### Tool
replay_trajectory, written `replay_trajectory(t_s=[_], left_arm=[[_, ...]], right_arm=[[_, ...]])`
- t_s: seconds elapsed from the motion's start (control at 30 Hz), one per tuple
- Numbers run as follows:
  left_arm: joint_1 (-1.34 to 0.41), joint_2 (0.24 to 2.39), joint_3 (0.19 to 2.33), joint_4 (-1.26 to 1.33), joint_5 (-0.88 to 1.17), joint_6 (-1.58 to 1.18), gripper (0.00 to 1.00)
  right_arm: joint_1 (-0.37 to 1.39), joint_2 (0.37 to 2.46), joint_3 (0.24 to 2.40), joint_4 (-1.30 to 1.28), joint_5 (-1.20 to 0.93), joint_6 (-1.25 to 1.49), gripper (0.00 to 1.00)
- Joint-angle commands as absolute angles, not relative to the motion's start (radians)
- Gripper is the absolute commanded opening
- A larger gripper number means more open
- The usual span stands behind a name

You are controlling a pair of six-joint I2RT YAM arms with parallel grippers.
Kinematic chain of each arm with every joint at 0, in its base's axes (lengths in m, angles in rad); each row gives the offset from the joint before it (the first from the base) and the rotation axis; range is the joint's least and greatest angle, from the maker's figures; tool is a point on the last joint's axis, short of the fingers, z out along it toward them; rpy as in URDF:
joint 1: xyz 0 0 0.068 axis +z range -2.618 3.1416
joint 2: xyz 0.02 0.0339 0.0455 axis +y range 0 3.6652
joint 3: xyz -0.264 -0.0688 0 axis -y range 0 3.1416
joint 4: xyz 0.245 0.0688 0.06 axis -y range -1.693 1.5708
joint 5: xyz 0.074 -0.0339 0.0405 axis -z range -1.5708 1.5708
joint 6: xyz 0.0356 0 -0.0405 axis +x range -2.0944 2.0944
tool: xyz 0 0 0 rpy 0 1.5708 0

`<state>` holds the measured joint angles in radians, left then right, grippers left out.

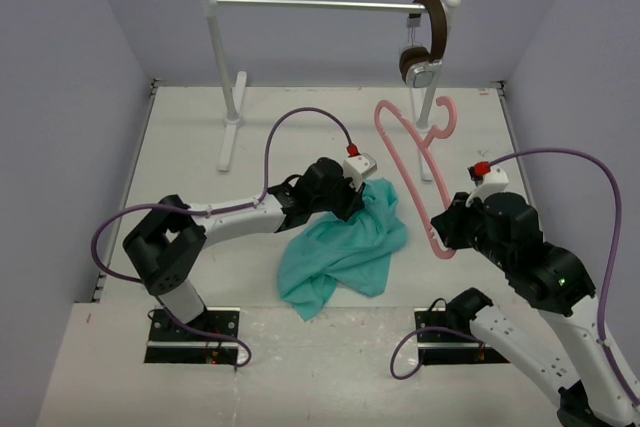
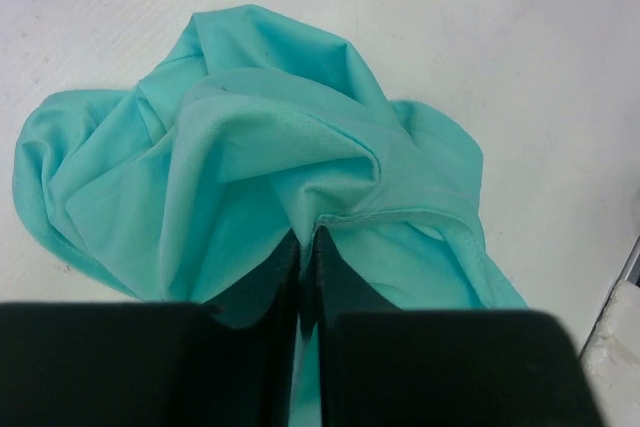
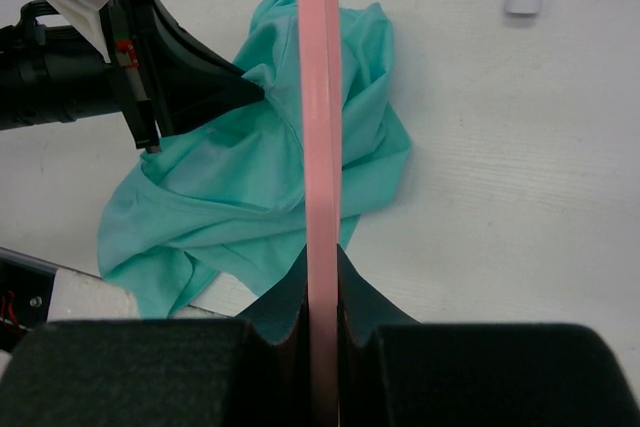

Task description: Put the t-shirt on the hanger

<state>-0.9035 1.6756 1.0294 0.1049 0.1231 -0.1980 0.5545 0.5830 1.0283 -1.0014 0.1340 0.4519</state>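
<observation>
The teal-green t-shirt point(image 1: 345, 247) lies crumpled on the white table between the arms. My left gripper point(image 1: 358, 197) is shut on a fold at its upper edge; the left wrist view shows the cloth point(image 2: 260, 157) pinched between the fingers of my left gripper point(image 2: 308, 237). The pale-pink hanger point(image 1: 410, 172) is held above the table, hook toward the back right. My right gripper point(image 1: 447, 232) is shut on its lower end. In the right wrist view the hanger bar point(image 3: 322, 97) runs straight up from my right gripper point(image 3: 322, 257), across the t-shirt point(image 3: 230, 187).
A white garment rack point(image 1: 330, 4) stands at the back, with brown-and-silver headphones point(image 1: 425, 42) hanging at its right end. Its left foot point(image 1: 230, 132) rests on the table. Walls close in the left, right and back.
</observation>
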Motion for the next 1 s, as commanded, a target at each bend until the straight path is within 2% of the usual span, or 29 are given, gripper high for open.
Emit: replay_trajectory(t_s=[0.0,0.1,0.2,0.3,0.37,0.47,0.57,0.73,0.87,0.97], left_arm=[[-0.900,1.671,1.049,0.105,0.145,-0.197,0.17],[-0.900,1.672,1.023,0.120,0.160,-0.199,0.20],[-0.900,1.665,1.004,0.129,0.168,-0.198,0.07],[-0.900,1.649,0.981,0.124,0.160,-0.197,0.14],[-0.900,1.637,0.966,0.129,0.156,-0.193,0.14],[-0.899,1.628,0.948,0.136,0.154,-0.189,0.00],[-0.896,1.624,0.944,0.136,0.139,-0.195,0.00],[-0.856,1.614,1.071,0.064,0.012,-0.280,0.00],[-0.799,1.655,1.199,0.014,0.019,-0.342,0.00],[-0.776,1.720,1.314,-0.055,0.018,-0.374,0.00]], right_arm=[[0.557,0.575,1.065,-0.989,0.109,0.446,0.03],[0.556,0.571,1.066,-0.992,0.110,0.445,0.04],[0.556,0.569,1.067,-0.994,0.109,0.446,0.04],[0.557,0.569,1.064,-0.995,0.096,0.448,0.04],[0.557,0.569,1.060,-0.998,0.081,0.450,0.04],[0.557,0.561,1.055,-0.998,0.070,0.453,0.04],[0.557,0.555,1.056,-1.009,0.043,0.459,0.02],[0.556,0.525,1.087,-1.084,-0.057,0.478,0.00],[0.557,0.471,1.131,-1.157,-0.044,0.488,0.00],[0.557,0.423,1.169,-1.216,-0.139,0.487,0.00]])
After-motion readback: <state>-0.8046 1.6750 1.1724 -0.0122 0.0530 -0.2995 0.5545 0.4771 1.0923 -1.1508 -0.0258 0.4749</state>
